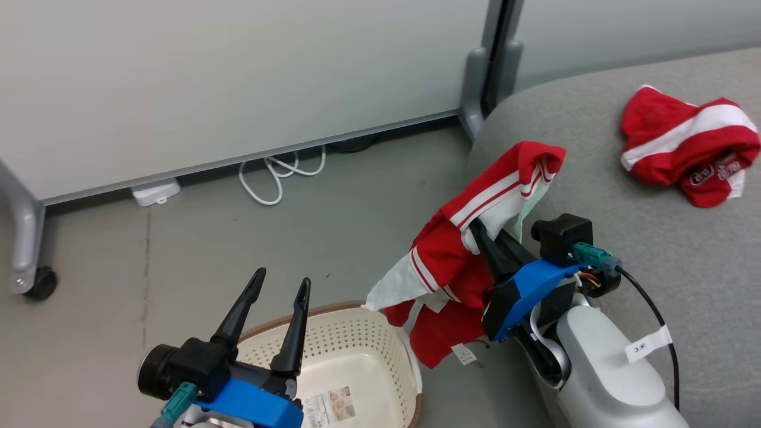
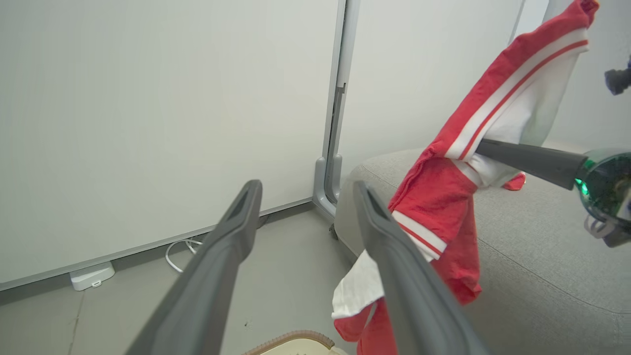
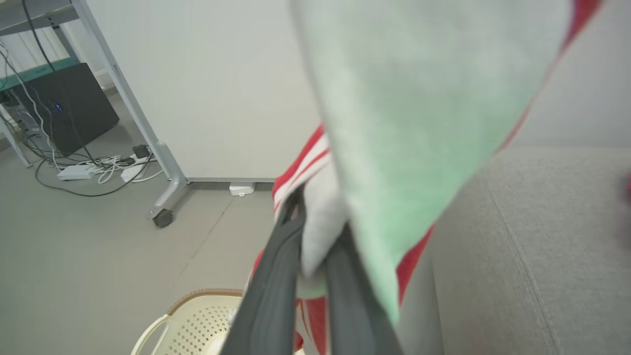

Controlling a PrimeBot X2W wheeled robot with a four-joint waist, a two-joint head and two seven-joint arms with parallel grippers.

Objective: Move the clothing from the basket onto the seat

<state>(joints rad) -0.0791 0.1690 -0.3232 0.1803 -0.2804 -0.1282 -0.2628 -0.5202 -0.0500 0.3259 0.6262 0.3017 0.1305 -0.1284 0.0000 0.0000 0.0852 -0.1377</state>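
Right pincer [image 1: 477, 229]: clamped on red garment [image 1: 443, 261], cloth draping around its fingers.
Left pincer [image 1: 282, 276]: open, empty, basket [image 1: 380, 342] below it.

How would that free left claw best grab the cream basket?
Probably by the brown rim of the basket, from above: it sits upright and open-topped, its wall thin, so one finger goes inside, one outside. The left claw hovers open near it.
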